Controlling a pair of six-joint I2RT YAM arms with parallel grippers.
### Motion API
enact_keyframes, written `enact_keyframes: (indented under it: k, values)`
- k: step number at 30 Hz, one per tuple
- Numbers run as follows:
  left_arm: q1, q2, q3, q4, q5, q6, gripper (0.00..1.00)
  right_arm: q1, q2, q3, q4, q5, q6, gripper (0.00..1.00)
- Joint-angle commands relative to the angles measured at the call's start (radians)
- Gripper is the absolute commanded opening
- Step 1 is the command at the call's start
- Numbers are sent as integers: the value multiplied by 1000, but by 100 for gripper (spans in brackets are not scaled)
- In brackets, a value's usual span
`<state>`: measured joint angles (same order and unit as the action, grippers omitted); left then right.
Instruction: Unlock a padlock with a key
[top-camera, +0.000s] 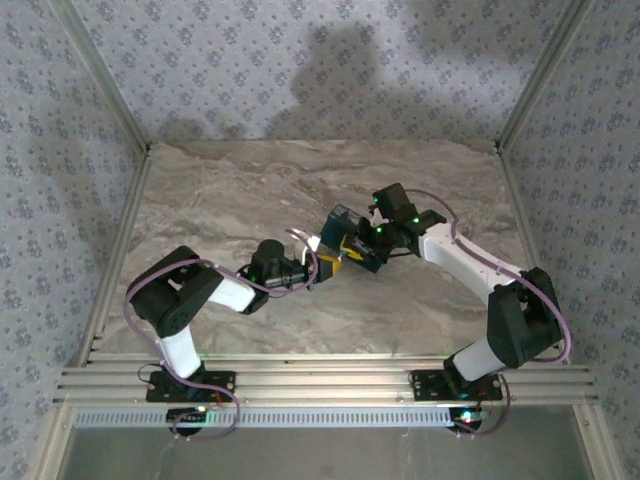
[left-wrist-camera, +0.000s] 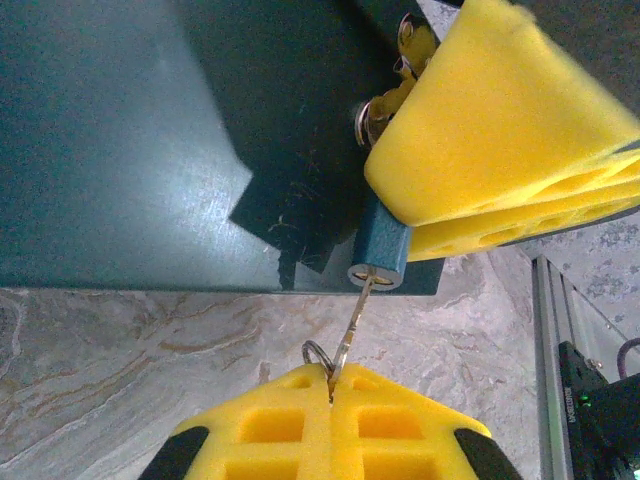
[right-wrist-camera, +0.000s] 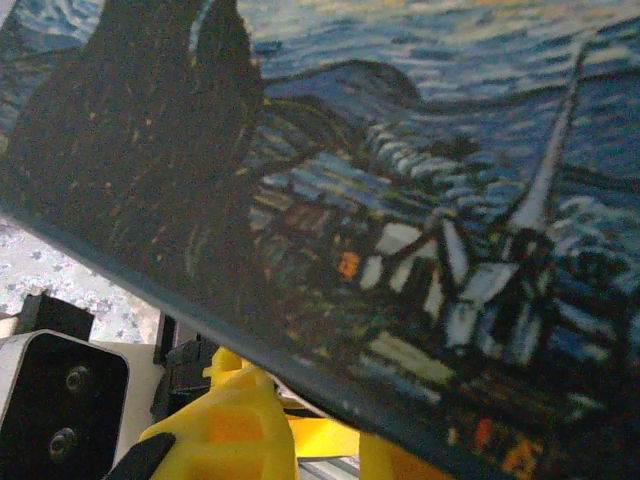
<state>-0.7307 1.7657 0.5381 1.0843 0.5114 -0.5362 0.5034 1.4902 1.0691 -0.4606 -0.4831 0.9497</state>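
Centre of table, between the 2 arms: padlock, its edge clamped by right gripper. Key pinched in closed left gripper, tip seated in blue cylinder. Insertion looks only partly done; turning and opening judged not yet done

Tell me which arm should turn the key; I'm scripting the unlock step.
Left. The left fingers pinch the key, its tip in the keyhole of the padlock; the right fingers clamp the padlock, steadying it.
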Motion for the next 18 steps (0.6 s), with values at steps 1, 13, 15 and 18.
enact_keyframes:
  k: [1,13,15,18]
  values:
    - [1,-63,29,110,-20,31,0,18,-29,16,-90,-76,-56,0]
    - [1,-118,49,9,-14,71,0,18,-23,32,-131,-25,-74,0]
    - [1,-114,57,2,-14,70,0,21,-21,31,-131,-20,-74,0]
    - [-1,-101,69,2,-7,63,0,24,-13,31,-124,-22,-73,0]
